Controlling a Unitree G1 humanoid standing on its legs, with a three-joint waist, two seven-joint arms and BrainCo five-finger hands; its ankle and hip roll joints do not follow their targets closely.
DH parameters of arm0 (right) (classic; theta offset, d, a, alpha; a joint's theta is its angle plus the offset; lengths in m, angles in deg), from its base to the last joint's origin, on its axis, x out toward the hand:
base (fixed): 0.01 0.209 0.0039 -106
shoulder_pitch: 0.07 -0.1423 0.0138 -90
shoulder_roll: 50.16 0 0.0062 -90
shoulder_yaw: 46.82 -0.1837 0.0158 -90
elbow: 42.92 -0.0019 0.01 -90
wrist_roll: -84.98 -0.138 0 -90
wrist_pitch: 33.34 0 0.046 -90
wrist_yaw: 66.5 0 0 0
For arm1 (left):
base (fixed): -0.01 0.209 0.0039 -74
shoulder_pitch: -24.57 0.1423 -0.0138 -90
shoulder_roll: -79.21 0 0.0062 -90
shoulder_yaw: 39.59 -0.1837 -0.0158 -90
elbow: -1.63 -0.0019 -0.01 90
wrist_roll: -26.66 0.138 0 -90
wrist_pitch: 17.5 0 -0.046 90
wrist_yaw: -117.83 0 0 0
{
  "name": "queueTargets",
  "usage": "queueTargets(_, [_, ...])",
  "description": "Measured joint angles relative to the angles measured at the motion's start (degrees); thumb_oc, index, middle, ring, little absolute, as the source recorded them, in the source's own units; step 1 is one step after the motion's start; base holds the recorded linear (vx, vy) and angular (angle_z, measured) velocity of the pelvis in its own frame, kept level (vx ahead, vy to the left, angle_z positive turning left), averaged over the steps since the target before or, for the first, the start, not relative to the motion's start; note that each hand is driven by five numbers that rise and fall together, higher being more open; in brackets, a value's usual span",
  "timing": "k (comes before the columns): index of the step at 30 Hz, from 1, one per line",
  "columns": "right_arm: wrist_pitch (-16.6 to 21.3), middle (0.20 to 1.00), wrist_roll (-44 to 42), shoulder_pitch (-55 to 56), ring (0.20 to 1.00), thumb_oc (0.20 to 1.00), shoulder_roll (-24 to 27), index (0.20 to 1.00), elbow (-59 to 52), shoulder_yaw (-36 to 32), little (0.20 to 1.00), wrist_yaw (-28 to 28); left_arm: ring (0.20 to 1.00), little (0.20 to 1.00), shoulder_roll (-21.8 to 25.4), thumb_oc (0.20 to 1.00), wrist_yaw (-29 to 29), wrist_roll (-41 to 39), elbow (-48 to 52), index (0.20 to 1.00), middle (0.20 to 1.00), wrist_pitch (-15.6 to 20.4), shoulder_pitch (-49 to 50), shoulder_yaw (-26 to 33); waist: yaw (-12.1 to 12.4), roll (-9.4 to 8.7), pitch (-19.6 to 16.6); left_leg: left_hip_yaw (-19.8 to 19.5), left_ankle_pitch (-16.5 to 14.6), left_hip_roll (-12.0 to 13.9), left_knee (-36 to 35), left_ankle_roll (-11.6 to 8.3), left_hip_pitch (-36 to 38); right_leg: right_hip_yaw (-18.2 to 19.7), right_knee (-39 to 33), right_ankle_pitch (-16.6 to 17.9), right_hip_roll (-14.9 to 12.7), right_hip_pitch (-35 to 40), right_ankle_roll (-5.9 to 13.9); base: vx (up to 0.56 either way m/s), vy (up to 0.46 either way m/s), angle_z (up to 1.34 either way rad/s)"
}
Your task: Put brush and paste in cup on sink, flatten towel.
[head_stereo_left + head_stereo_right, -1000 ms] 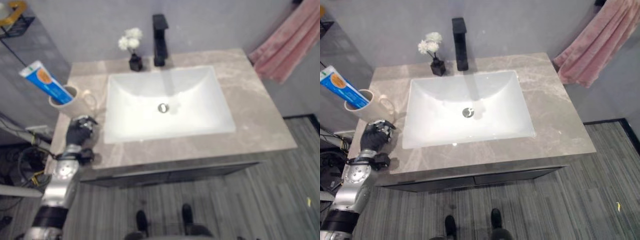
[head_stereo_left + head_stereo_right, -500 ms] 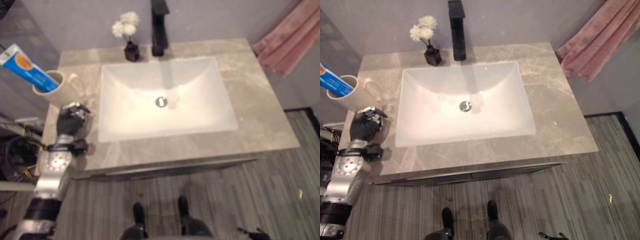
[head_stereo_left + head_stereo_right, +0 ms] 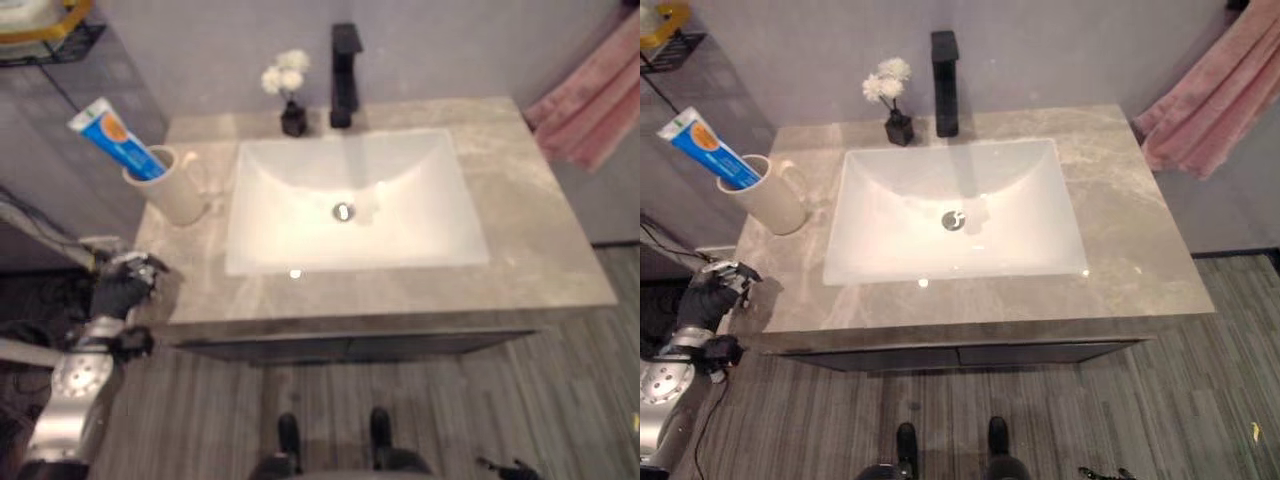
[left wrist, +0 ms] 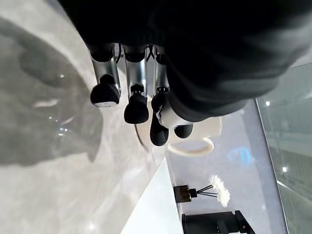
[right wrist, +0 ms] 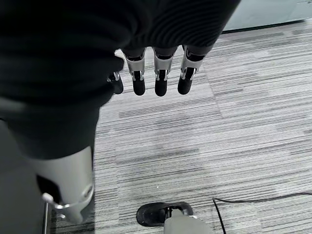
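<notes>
Toothpaste (image 3: 112, 139) sits in the cup (image 3: 175, 188), just beyond the left hand (image 3: 120, 290), whose fingers hang relaxed, holding nothing. Right hand (image 5: 146, 73) hangs loose over the floor (image 5: 234, 136).

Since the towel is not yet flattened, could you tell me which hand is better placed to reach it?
Probably the right: the pink towel hangs on the robot's right, while the left hand sits at the counter's far left edge. The right hand hangs over the floor.

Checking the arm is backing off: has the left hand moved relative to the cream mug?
Yes. The left hand has drawn back from the cream mug, toward the counter's front edge.
</notes>
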Motion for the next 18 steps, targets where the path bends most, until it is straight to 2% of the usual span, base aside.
queueTargets(4, [-0.01, 1.0, 0.04, 0.26, 1.0, 1.0, 0.28, 1.0, 0.66, 0.05, 1.0, 0.22, 0.2, 0.2, 1.26, 0.2, 0.54, 0.07, -3.41, 0.2, 0.2, 0.07, -4.17, -0.05, -0.11, -0.03, -0.03, -0.53, 0.46, -0.04, 0.03, -0.09, -0.87, -0.47, 0.26, 0.02, 0.01, -0.53, 0.0, -0.04, 0.007, 0.07])
queueTargets(7, [-0.02, 1.0, -0.06, 0.02, 1.0, 1.0, 1.01, 1.0, 1.74, -0.82, 1.0, 0.71, 0.2, 0.2, 4.58, 0.2, 1.84, 0.08, -6.9, 0.2, 0.2, 0.11, -8.61, -0.27, -0.88, -0.69, 0.08, -0.55, 0.85, 0.0, 0.03, -0.13, -2.68, -0.52, 0.34, 0.34, 0.07, -2.37, -0.03, -0.04, 0.002, -0.01])
queueTargets(10, [0.17, 1.0, -0.25, 1.37, 1.0, 1.0, 1.57, 1.0, 2.73, -3.01, 1.0, 1.12, 0.2, 0.2, 5.27, 0.2, 2.24, 0.08, -8.01, 0.2, 0.2, 0.28, -10.84, -0.54, -2.1, -1.64, 0.84, -0.24, 0.97, 0.05, 0.03, -0.19, -3.54, -0.19, 0.24, 0.5, 0.14, -3.48, 0.06, -0.03, 0.013, -0.05])
queueTargets(15, [-0.52, 1.0, -2.57, 3.23, 1.0, 1.0, 2.1, 1.0, 6.9, -6.89, 1.0, 1.69, 0.2, 0.2, 9.15, 0.2, 3.81, 0.07, -11.08, 0.2, 0.2, 1.32, -15.01, -0.26, -2.86, -3.15, 2.98, 0.15, 1.56, 0.03, 0.03, -0.18, -6.91, 0.43, 0.38, 1.39, 0.18, -7.07, 0.13, 0.0, 0.029, -0.06])
queueTargets(18, [-0.72, 1.0, -2.88, 3.75, 1.0, 1.0, 2.02, 1.0, 7.39, -7.43, 1.0, 2.14, 0.2, 0.2, 9.75, 0.2, 4.27, 0.07, -10.81, 0.2, 0.2, 2.58, -17.43, 0.34, -3.1, -3.38, 4.01, 0.98, 1.53, 0.02, 0.02, -0.18, -8.75, 1.21, 0.11, 1.66, 0.17, -9.46, 0.14, 0.05, 0.019, -0.13])
